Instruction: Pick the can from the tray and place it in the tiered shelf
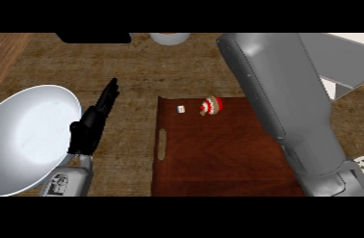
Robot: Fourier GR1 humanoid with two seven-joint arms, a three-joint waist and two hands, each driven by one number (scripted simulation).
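A small red and white can (pixel 212 106) lies near the far edge of the dark brown tray (pixel 213 155). My left hand (pixel 92 124) is open to the left of the tray, fingers straight and pointing away, holding nothing. My right forearm (pixel 284 107) crosses the tray's right side, running from the lower right toward the top. It passes just to the right of the can, and its hand does not show. The grey tiered shelf (pixel 341 63) stands at the far right, partly hidden behind that forearm.
A large white plate (pixel 32 136) lies at the left, touching my left forearm. A tiny white piece (pixel 181 108) sits on the tray left of the can. A white round vessel (pixel 169 37) and a black object (pixel 92 37) show at the far edge.
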